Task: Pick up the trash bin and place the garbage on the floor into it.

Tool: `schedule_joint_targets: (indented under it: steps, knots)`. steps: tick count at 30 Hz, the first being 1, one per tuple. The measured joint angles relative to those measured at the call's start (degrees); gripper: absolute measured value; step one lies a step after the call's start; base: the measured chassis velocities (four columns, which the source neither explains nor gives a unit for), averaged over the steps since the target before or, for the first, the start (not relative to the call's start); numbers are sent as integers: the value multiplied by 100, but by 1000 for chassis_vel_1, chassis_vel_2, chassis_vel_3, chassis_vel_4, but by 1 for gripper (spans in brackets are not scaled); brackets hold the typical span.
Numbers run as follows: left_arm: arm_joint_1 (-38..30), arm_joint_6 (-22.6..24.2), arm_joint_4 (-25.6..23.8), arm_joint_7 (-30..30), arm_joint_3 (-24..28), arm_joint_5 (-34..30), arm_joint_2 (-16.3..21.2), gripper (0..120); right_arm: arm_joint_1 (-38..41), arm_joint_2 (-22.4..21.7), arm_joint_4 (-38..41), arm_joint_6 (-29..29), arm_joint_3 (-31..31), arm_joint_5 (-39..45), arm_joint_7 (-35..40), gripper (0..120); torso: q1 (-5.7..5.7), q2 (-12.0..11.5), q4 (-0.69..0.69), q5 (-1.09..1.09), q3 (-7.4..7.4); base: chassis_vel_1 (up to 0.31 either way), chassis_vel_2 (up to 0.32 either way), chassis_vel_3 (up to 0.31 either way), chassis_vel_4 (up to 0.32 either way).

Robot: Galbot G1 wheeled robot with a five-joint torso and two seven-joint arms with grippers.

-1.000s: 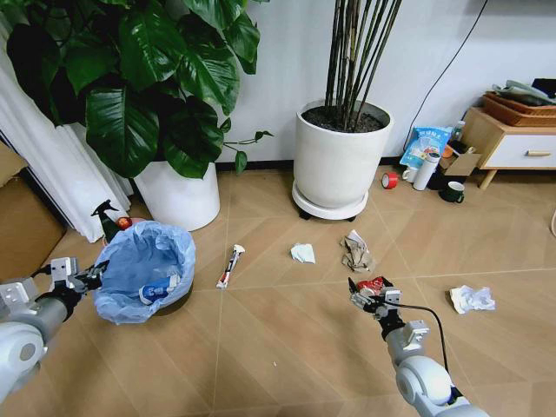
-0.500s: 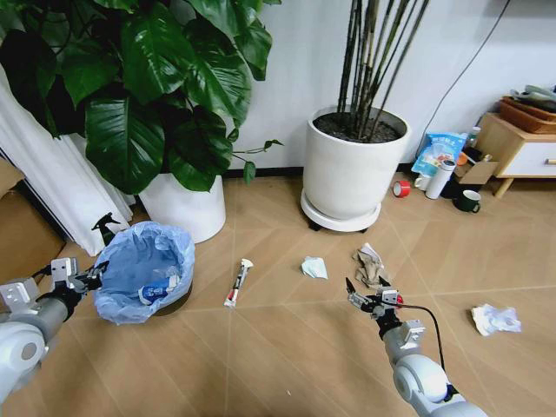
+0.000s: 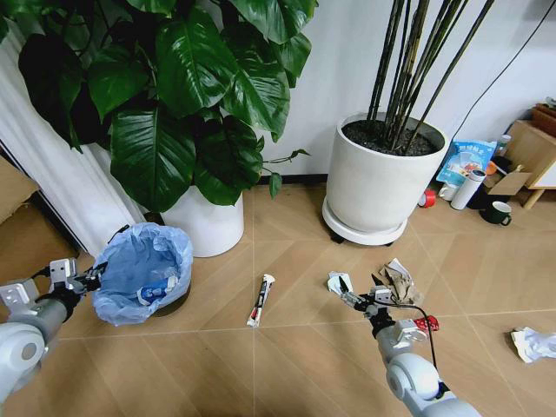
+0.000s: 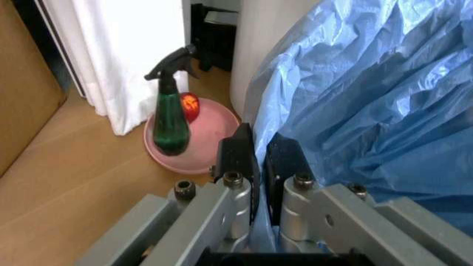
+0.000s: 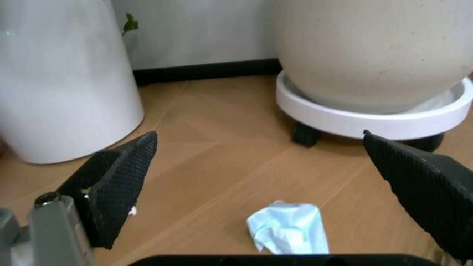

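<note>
The trash bin (image 3: pixel 143 274), black with a crinkly light-blue bag, is at the left of the head view, and a blue-white wrapper (image 3: pixel 157 290) lies inside it. My left gripper (image 3: pixel 92 278) is shut on the bag at the bin's rim (image 4: pixel 325 111), its fingers (image 4: pixel 238 158) pinching the plastic. My right gripper (image 3: pixel 358 300) is open well above the floor (image 3: pixel 295 365), just in front of a crumpled white tissue (image 3: pixel 337 281). That tissue (image 5: pixel 288 233) lies below and beyond the spread fingertips (image 5: pixel 118 180). Other garbage lies around: a small tube (image 3: pixel 261 300), brown paper (image 3: pixel 400 282), a red can (image 3: pixel 426 324) and another tissue (image 3: pixel 532 343).
Two big white plant pots stand behind, a leafy one (image 3: pixel 206 221) and one on a wheeled base (image 3: pixel 373 187). A green spray bottle (image 4: pixel 171 111) stands in a pink dish (image 4: pixel 196 152) by a white curtain. A cup, bottle and red tape stand at the far right.
The whole head view has shifted, so the camera moved. My right gripper, earlier over the red can, is now at the white tissue; the can lies to its right. The left gripper still holds the bin.
</note>
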Motion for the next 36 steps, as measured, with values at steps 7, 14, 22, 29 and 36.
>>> schedule_joint_targets:
  steps: [7,14,22,29,36]
  knots:
    - [61,3,-140,-31,3,-26,33,0,747,463,-482,-291,-726,523,-45,100,-1,0,1,0,-1,-7,-45,0,25]
    - [104,16,-168,-87,12,-27,83,0,1898,1227,-2044,-430,-1822,727,39,100,0,0,5,0,1,-3,32,4,-11]
    - [65,29,-138,-129,52,-36,113,0,2642,1742,-3341,-511,-2362,489,63,100,0,0,1,-1,1,0,0,0,0]
    - [49,31,-106,-123,51,-77,155,0,3188,2153,-3922,-822,-2676,427,253,100,0,0,2,0,1,0,0,0,0]
    - [-13,31,-102,-110,53,-132,201,0,3535,2454,-4353,-1277,-3056,482,622,100,0,0,2,1,1,0,0,0,0]
